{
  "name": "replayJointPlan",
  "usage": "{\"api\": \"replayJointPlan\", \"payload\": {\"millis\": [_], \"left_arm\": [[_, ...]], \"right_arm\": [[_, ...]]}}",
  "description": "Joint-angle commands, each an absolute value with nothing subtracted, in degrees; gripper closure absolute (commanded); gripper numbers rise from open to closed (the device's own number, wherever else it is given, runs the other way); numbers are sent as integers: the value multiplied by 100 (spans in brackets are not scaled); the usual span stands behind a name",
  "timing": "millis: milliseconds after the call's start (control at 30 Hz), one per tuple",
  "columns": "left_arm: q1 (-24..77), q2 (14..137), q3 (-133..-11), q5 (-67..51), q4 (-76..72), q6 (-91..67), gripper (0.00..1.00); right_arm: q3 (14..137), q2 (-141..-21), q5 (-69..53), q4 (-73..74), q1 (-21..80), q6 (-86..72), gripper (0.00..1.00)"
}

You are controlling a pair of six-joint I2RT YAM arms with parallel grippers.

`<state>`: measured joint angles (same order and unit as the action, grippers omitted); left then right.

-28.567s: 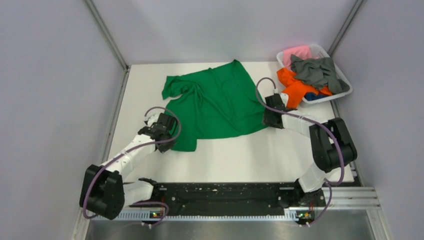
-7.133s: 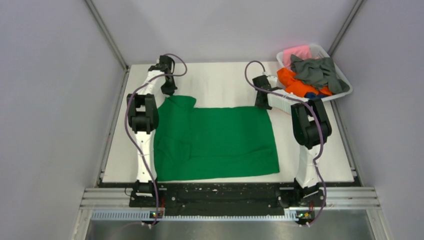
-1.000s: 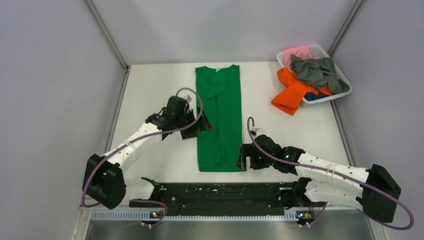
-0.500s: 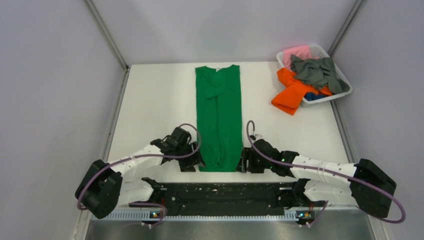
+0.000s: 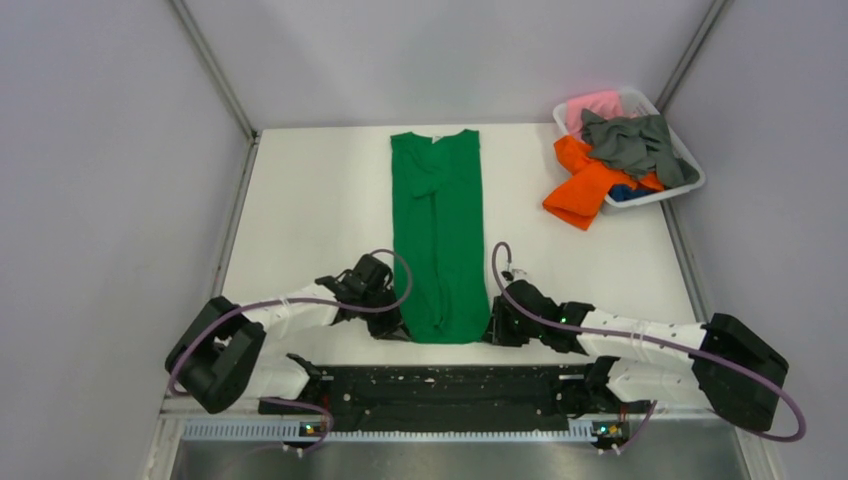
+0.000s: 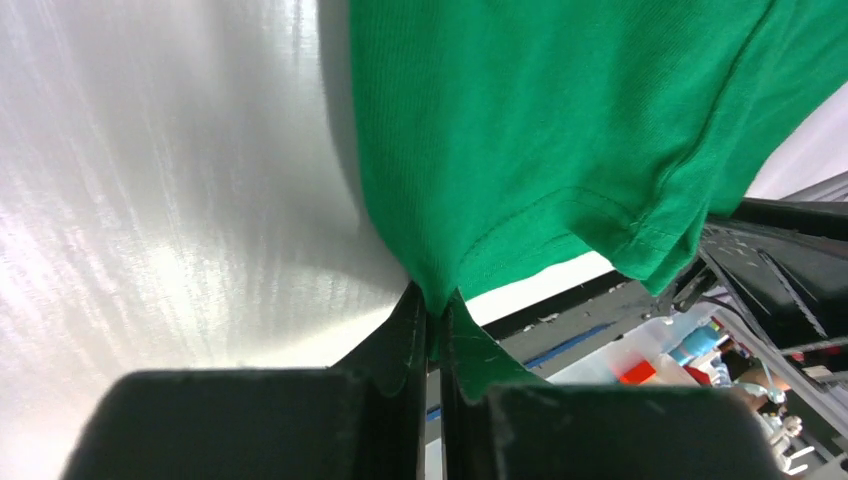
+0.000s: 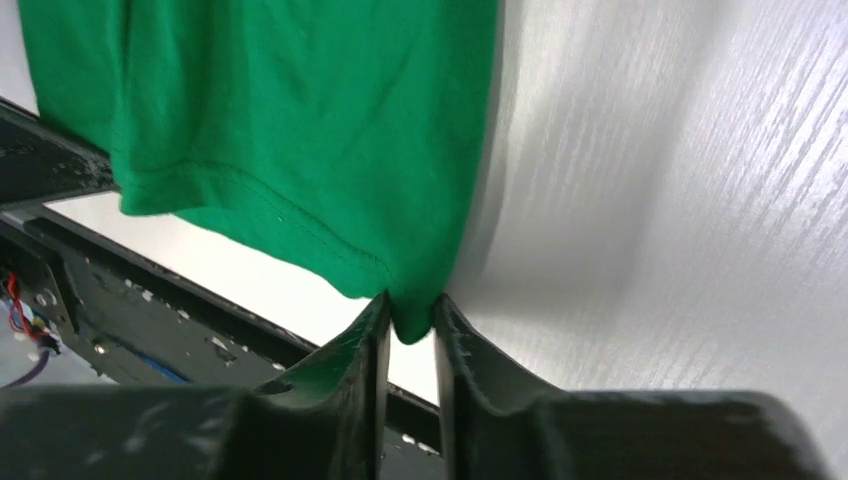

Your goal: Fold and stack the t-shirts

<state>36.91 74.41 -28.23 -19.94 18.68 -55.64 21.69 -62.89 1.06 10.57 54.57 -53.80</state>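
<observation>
Top external view: a green t-shirt (image 5: 437, 235) lies folded into a long narrow strip down the middle of the desk (image 5: 320, 200), collar at the far edge and hem close to the near edge. Both arms lie low along the near edge, reaching inward to the hem from either side.

The left fingers (image 5: 393, 326) are pressed together on the hem's left corner. The left wrist view shows the cloth nipped tight between them with hardly any gap. The right fingers (image 5: 494, 327) pinch the right corner the same way; the right wrist view shows a small fold of green filling the narrow slot between them. Between the two corners the hem sags a little.

At the desk's far right corner sits a white basket (image 5: 690, 185), tilted slightly askew to the edges. A pink t-shirt (image 5: 592, 104) is at its far end and a dark grey t-shirt (image 5: 635, 140) is heaped on top. An orange t-shirt (image 5: 585, 185) spills over the basket's left rim onto the desk. A scrap of a blue t-shirt (image 5: 622, 192) peeks out beside the orange one — mostly buried.
</observation>
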Motion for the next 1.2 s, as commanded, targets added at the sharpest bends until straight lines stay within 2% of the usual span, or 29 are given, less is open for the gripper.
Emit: {"api": "replayJointPlan", "payload": {"millis": [0,167,300,567,700,767,933,1067,1167], "left_arm": [[3729,7763,-2829,-1541,2148,-5396,100],[3786,7511,-2576,-1556,2417,-5491,100],[3882,7007,-2175,-1661,2389,-5777,100],[3965,5800,-1863,-1958,2396,-6169,100],[3964,5468,-1887,-2129,1303,-6307,100],[3956,5525,-2063,-2057,1054,-6250,100],[3857,6065,-2958,-1352,1522,-5920,100],[3585,6584,-3464,-1372,976,-5697,100],[3337,7106,-4166,-1131,1179,-5333,100]], "right_arm": [[2021,-6347,86,1015,5421,-5251,83],[1767,-6194,-545,788,5449,-5092,100],[1580,-6043,-1002,431,5853,-5205,100],[1965,-5544,-1044,937,6073,-5003,100],[2188,-5381,-773,956,6069,-4742,100],[2380,-5398,-518,983,6065,-4576,100],[3048,-5728,381,928,5942,-4098,100],[3525,-6232,503,828,5335,-3729,100],[3753,-6563,395,558,4912,-3420,100]]}}
